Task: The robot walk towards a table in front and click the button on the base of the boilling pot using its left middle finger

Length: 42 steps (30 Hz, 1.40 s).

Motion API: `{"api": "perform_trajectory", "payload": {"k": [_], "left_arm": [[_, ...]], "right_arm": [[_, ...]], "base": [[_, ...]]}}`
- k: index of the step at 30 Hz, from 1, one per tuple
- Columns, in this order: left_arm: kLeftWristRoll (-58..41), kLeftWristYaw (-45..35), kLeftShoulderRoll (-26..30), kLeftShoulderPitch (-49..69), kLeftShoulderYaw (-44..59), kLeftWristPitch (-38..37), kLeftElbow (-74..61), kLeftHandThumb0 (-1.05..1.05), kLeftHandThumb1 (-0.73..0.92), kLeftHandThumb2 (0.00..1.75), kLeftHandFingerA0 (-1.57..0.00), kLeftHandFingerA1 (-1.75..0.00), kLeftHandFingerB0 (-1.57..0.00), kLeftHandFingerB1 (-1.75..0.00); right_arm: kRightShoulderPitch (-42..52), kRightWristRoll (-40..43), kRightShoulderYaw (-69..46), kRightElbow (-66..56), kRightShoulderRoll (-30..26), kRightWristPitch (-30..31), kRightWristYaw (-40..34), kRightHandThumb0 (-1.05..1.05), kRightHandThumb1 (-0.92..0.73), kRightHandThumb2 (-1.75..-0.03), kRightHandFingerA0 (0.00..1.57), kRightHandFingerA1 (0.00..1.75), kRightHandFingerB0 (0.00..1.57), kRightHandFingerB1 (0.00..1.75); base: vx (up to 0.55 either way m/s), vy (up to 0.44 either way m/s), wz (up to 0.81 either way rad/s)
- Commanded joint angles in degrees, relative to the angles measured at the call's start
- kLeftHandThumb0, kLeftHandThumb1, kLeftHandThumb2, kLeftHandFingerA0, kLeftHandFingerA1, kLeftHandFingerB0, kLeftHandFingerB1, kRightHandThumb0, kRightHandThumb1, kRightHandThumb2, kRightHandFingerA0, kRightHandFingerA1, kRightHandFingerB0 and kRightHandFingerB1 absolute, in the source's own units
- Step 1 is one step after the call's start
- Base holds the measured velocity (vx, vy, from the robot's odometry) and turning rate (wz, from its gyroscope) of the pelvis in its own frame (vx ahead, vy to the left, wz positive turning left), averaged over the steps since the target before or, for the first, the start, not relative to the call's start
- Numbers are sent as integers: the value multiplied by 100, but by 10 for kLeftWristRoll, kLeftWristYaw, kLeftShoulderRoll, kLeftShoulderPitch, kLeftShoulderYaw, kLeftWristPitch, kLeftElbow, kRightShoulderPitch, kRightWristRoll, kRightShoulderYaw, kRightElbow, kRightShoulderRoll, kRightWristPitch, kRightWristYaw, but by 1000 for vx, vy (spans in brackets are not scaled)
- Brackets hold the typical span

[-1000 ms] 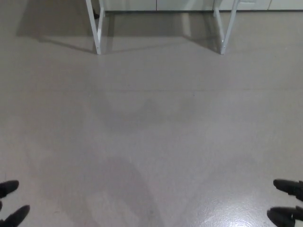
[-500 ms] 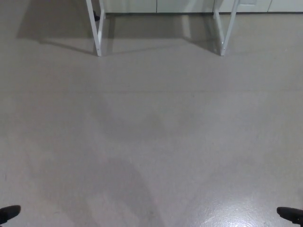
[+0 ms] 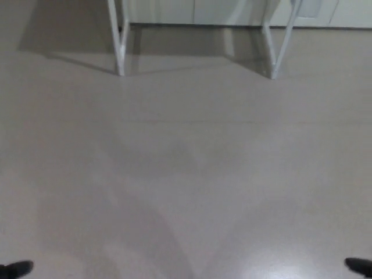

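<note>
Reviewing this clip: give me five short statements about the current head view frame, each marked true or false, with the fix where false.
1. Two white table legs stand at the top of the picture. True.
2. The boiling pot is in view on the table. False: only the legs show; neither tabletop nor pot is in the frame.
3. The left robot hand shows only as a dark tip at the bottom left corner. True.
4. The right robot hand is pressing a button. False: just its tip shows at the bottom right edge, over bare floor.
5. A person stands between the robot and the table. False: no person is visible.
</note>
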Motion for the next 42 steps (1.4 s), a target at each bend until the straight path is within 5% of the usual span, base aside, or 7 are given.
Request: {"api": "perform_trajectory", "payload": {"k": [1,42], "left_arm": [[1,6,9,7,-3,-18,-6,-39,40,66,-62,-49,-44,-43],[-3,4,16,16,-16,-25,2,-39,41,67,-60,-49,-43,-43]], "right_arm": [[-1,-1,-1,9,-7,-13,1,-17,-41,-51,78,56,55,52],[2,-5,13,20,-12,-22,4,-21,-40,-57,80,62,54,54]], "base": [[167,177,14],[224,-45,5]]}}
